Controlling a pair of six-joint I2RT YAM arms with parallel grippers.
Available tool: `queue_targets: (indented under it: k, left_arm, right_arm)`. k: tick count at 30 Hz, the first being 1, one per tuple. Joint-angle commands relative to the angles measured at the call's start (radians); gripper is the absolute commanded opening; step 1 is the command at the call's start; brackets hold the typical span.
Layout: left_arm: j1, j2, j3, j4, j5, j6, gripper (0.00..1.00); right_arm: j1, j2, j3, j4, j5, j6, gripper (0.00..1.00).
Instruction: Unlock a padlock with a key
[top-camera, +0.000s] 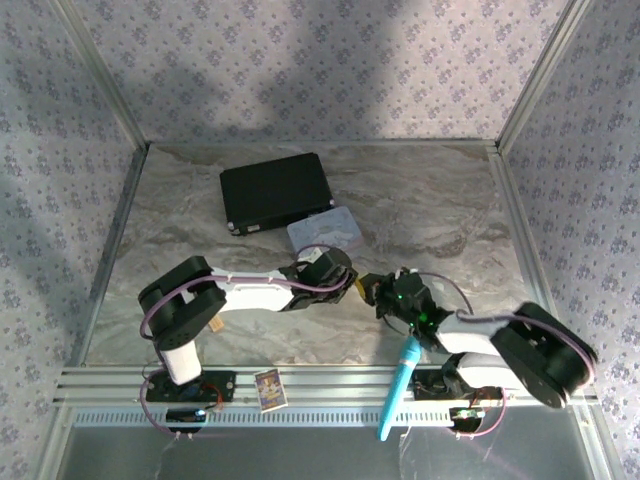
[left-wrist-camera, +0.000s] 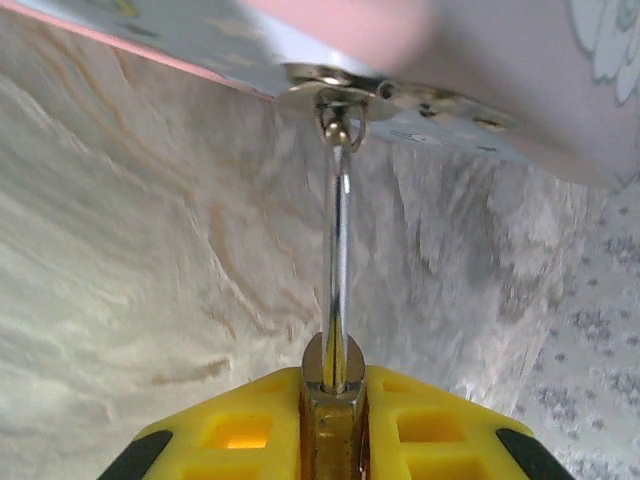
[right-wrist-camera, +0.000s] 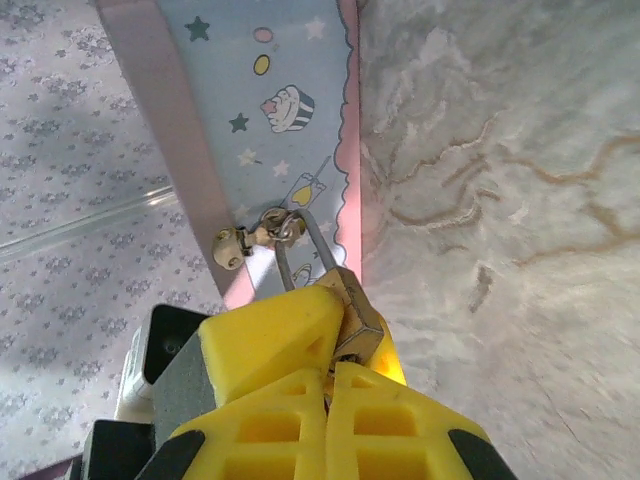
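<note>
The tin (top-camera: 325, 235) sits on the middle of the table (top-camera: 460, 220). A case (top-camera: 275, 192) lies just beside it, behind and to its left. The padlock (right-wrist-camera: 357, 306) is hooked through the clasp (right-wrist-camera: 272, 232) on the tin's near side, between the fingers of the left gripper (left-wrist-camera: 335, 378). Well in front of the tin, a card (top-camera: 270, 388) lies to the left and a tool (top-camera: 398, 388) to the right.

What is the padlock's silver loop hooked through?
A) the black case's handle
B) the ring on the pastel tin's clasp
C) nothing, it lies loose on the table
B: in the right wrist view, the padlock has its loop threaded through the small ring on the clasp of the pastel tin.
</note>
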Motion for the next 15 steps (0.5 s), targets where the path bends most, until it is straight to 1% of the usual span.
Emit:
queue_targets:
  k: [1,3,5,8,10,12,15]
  left_arm:
    - [-0.040,0.025,-0.005,-0.067,0.124,-0.028,0.18]
    - [-0.042,0.031,-0.018,-0.052,0.125,-0.039,0.19]
    - [-0.042,0.028,-0.021,-0.070,0.118,-0.041,0.24]
    - [-0.042,0.013,-0.018,-0.119,0.091,-0.029,0.28]
    - [-0.041,0.009,-0.023,-0.114,0.085,-0.027,0.30]
    - [-0.040,0.009,-0.025,-0.105,0.082,-0.028,0.32]
    - [-0.040,0.003,-0.022,-0.109,0.077,-0.019,0.35]
  right_arm:
    - [-0.007,-0.195,-0.023,-0.168,-0.020,-0.093,0.00]
    - [-0.045,-0.330,-0.040,-0.314,-0.029,-0.126,0.00]
    - [-0.086,-0.446,-0.049,-0.441,-0.051,-0.158,0.00]
    - [-0.152,-0.572,-0.035,-0.623,-0.115,-0.223,0.00]
    - [-0.188,-0.595,-0.036,-0.667,-0.171,-0.243,0.00]
    - [-0.209,-0.579,-0.038,-0.671,-0.216,-0.265,0.00]
    - [-0.224,-0.551,0.013,-0.712,-0.248,-0.355,0.00]
